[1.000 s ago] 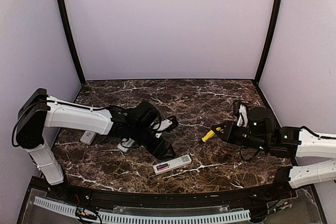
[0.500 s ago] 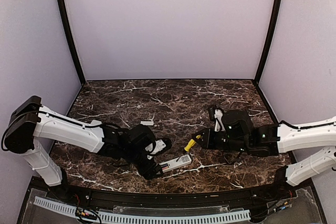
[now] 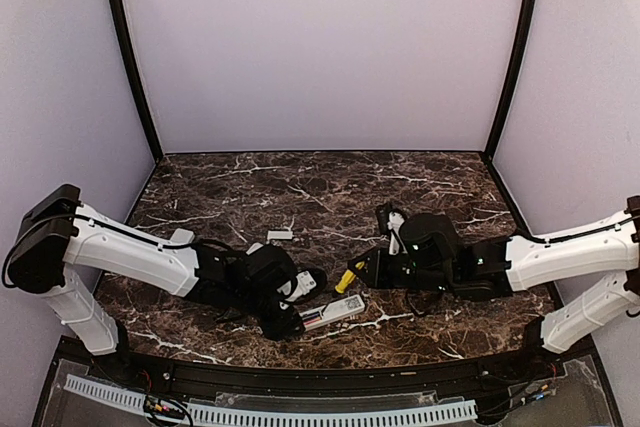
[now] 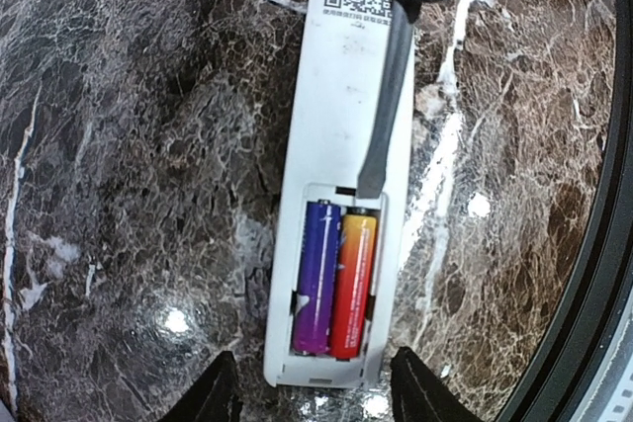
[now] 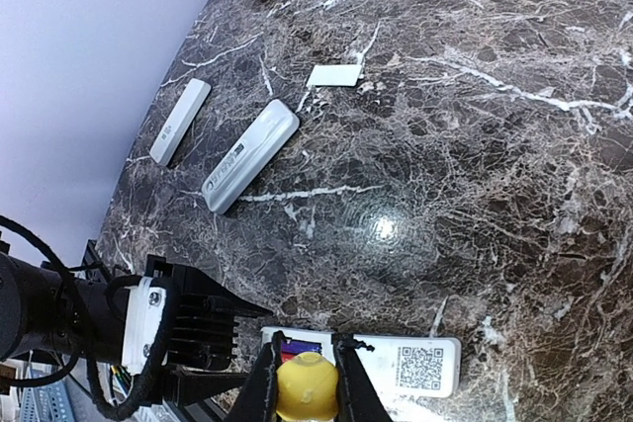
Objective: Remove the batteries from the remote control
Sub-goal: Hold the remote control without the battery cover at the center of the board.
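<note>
A white remote control (image 4: 346,96) lies face down near the table's front, its battery bay uncovered. Two batteries sit side by side in the bay, a purple-blue one (image 4: 318,279) and an orange-red one (image 4: 354,284). My left gripper (image 4: 316,397) is open, its fingertips on either side of the remote's bay end, with a gap on each side. My right gripper (image 5: 305,387) is shut on a yellow-handled screwdriver (image 5: 307,390). Its flat blade (image 4: 388,96) runs along the remote, tip at the bay's upper edge. In the top view the remote (image 3: 335,311) lies between the left gripper (image 3: 285,322) and the right gripper (image 3: 368,269).
Two more closed remotes (image 5: 250,155) (image 5: 180,122) and a small white cover plate (image 5: 334,75) lie further back on the left of the marble. The black front rail (image 4: 593,274) runs close beside the open remote.
My left arm has swung toward the front edge and come down over the remote's bay end, its jaws narrowing. My right arm has carried the screwdriver left onto the remote.
</note>
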Tool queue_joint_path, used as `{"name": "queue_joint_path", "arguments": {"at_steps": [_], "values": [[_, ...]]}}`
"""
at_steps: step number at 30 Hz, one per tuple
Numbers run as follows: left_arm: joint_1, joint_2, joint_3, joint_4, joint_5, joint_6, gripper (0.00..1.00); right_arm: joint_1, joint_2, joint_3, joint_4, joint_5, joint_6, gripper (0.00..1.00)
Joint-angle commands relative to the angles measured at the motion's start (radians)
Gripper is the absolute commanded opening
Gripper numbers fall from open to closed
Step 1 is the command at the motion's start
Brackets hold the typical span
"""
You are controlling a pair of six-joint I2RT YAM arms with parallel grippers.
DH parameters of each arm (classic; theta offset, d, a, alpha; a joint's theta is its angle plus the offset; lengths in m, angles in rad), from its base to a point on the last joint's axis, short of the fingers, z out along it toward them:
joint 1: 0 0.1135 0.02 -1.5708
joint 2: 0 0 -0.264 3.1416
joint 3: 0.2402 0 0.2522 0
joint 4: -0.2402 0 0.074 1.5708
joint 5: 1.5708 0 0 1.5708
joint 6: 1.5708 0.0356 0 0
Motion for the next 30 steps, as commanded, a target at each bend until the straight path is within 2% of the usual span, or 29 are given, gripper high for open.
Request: {"name": "queue_joint_path", "arguments": {"at_steps": [1,10,30], "values": [[-0.008,0.012,-0.005,0.002,-0.015,0.024,0.48,0.016,0.017,0.035,0.026,0.025,-0.009,0.0],[-0.026,0.039,0.004,-0.01,-0.015,0.03,0.38,0.02,0.055,0.055,0.005,0.049,-0.021,0.0],[-0.032,0.043,0.006,-0.011,-0.05,0.04,0.3,0.026,0.087,0.064,-0.01,0.06,-0.021,0.0]]}}
